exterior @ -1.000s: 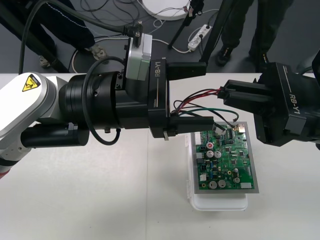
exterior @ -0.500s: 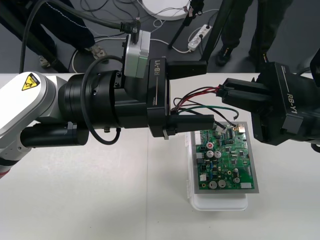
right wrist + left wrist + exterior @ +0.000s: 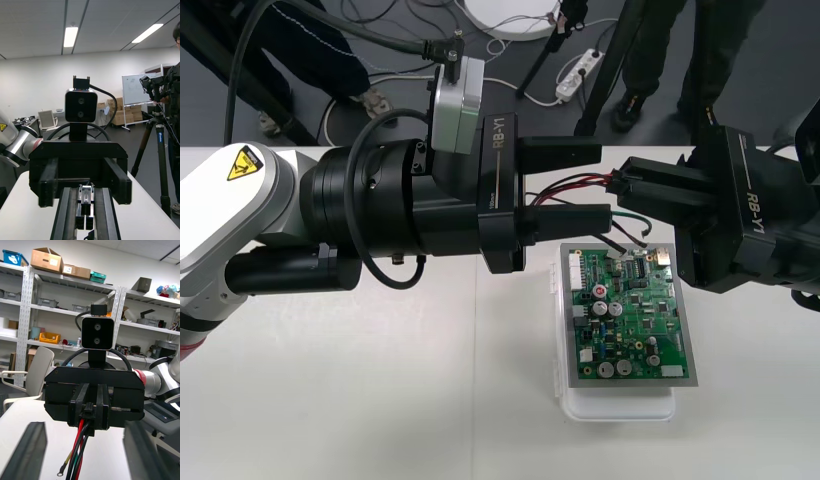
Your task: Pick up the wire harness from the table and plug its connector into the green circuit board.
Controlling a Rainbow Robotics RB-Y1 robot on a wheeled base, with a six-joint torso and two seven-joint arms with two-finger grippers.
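From above, the right hand (image 3: 630,188) reaches in from the right past the far end of the green circuit board (image 3: 635,315). Its black fingers are clenched on the small black plug (image 3: 620,183) of the wire harness (image 3: 578,183), which is held up off the worktop (image 3: 330,400) and not seated in the board. Thin red, black and green wires arc left from the plug and, in this view, run between the two spread fingers of the left hand (image 3: 604,184), which comes in from the left, closing but grasping nothing yet. The board is a flat rectangle studded with silver-topped cylinders, dark chips and white sockets, and it sits on a white base (image 3: 620,408) on the pale, matte worktop. The left wrist view adds the right hand seen head-on: the plug is pinched between two close-set fingers and the glossy wires hang straight down. One thin wire ends in a small round metal fitting (image 3: 60,474) dangling free, and the left arm's own fingers (image 3: 34,450) stand far apart as dark slabs. The right wrist view shows the reverse: long flat black fingers (image 3: 65,217) close together on the plug, facing the blocky left hand with its fingers wide apart.
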